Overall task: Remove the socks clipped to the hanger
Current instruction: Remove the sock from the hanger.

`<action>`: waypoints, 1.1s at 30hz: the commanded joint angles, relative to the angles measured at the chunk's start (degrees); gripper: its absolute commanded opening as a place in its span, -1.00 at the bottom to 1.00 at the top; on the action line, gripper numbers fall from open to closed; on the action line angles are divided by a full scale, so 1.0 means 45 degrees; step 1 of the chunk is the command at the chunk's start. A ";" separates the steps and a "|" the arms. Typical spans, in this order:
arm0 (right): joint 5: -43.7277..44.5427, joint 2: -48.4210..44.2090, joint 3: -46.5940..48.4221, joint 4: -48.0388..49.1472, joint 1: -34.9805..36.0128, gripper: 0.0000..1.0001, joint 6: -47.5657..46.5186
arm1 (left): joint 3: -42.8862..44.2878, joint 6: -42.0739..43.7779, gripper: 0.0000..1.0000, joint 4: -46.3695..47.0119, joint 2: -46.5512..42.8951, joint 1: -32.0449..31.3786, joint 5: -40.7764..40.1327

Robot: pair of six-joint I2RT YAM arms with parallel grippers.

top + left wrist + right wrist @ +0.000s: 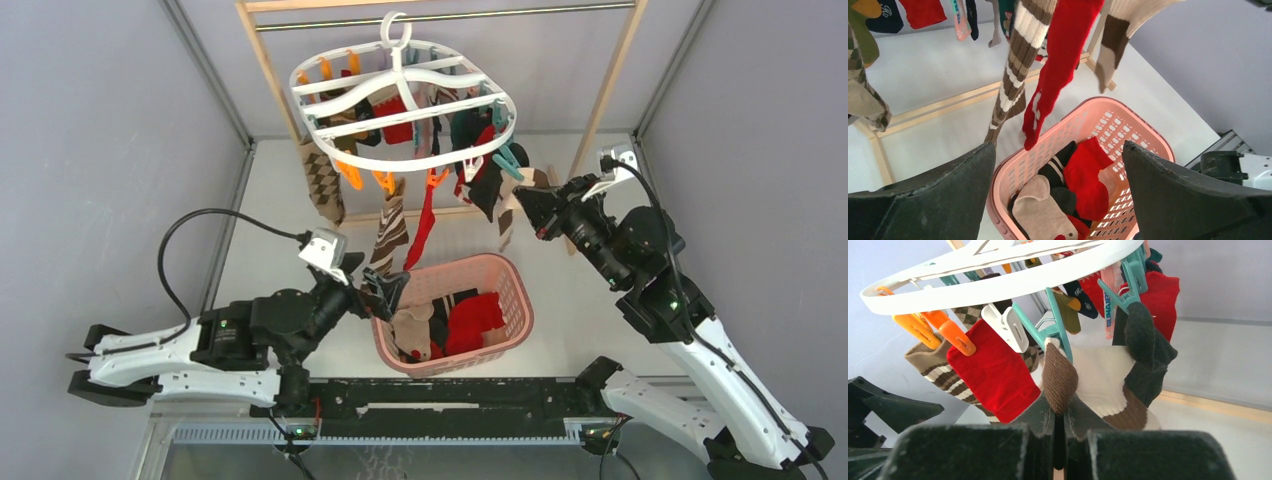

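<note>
We see the right pincer [1059, 412] pinching a cream-brown sock [1098, 377], its lower end hidden; the left pincer [1058, 150] hangs spread.

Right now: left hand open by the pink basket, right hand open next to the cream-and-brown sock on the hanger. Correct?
No. The right hand is shut, pinching the brown end of the cream-and-brown sock clipped to the hanger; the right wrist view shows it. The left hand is open by the pink basket, as you said.
</note>
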 commanded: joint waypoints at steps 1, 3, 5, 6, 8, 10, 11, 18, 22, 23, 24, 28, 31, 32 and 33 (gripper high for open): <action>-0.0364 -0.0042 0.0136 0.0322 0.0081 -1.00 0.0260 | 0.0165 0.0484 1.00 0.0536 0.0736 0.0057 0.0455; -0.0780 0.0106 0.0125 0.0370 0.0081 -1.00 0.0503 | 0.0107 0.0849 0.99 0.1096 0.0990 0.0067 0.0829; -0.1408 0.0262 0.0110 0.0485 0.0072 -1.00 0.0805 | 0.0034 0.1206 1.00 0.1770 0.1194 0.0070 0.1074; -0.1761 0.0365 0.0114 0.0568 0.0076 -1.00 0.0957 | -0.0020 0.1403 1.00 0.2078 0.1273 0.0072 0.1212; -0.2464 0.0535 0.0117 0.0742 0.0082 -1.00 0.1363 | -0.0145 0.1837 1.00 0.2704 0.1396 0.0071 0.1497; -0.3255 0.0707 0.0118 0.0947 0.0081 -1.00 0.1894 | -0.0279 0.2187 1.00 0.3308 0.1525 0.0051 0.1664; -0.3522 0.0780 0.0117 0.1068 0.0089 -1.00 0.2130 | -0.0323 0.2344 1.00 0.3520 0.1615 0.0069 0.1747; -0.5032 0.1337 0.0123 0.1707 0.0351 -1.00 0.3404 | -0.1060 0.3230 1.00 0.5428 0.1823 0.0071 0.1851; -0.5247 0.1435 0.0131 0.1833 0.0542 -1.00 0.3765 | -0.1528 0.3989 1.00 0.7014 0.1895 0.0071 0.1686; -0.5305 0.1454 0.0126 0.1879 0.0557 -1.00 0.3829 | -0.1598 0.4173 1.00 0.7313 0.1974 0.0086 0.1613; -0.5336 0.1466 0.0118 0.1931 0.0576 -1.00 0.3903 | -0.1633 0.4342 1.00 0.7632 0.2094 0.0108 0.1546; -0.5380 0.1580 0.0124 0.2146 0.0683 -1.00 0.4237 | -0.1677 0.4834 1.00 0.8685 0.2769 0.0306 0.1337; -0.5363 0.1684 0.0123 0.2340 0.0821 -1.00 0.4400 | -0.1697 0.5205 1.00 0.9463 0.3345 0.0438 0.0885; -0.5331 0.1729 0.0130 0.2385 0.0873 -1.00 0.4421 | -0.1706 0.5314 1.00 0.9683 0.3537 0.0523 0.0810; -0.5310 0.1762 0.0121 0.2441 0.0954 -1.00 0.4429 | -0.1742 0.5376 1.00 0.9905 0.3700 0.0631 0.0786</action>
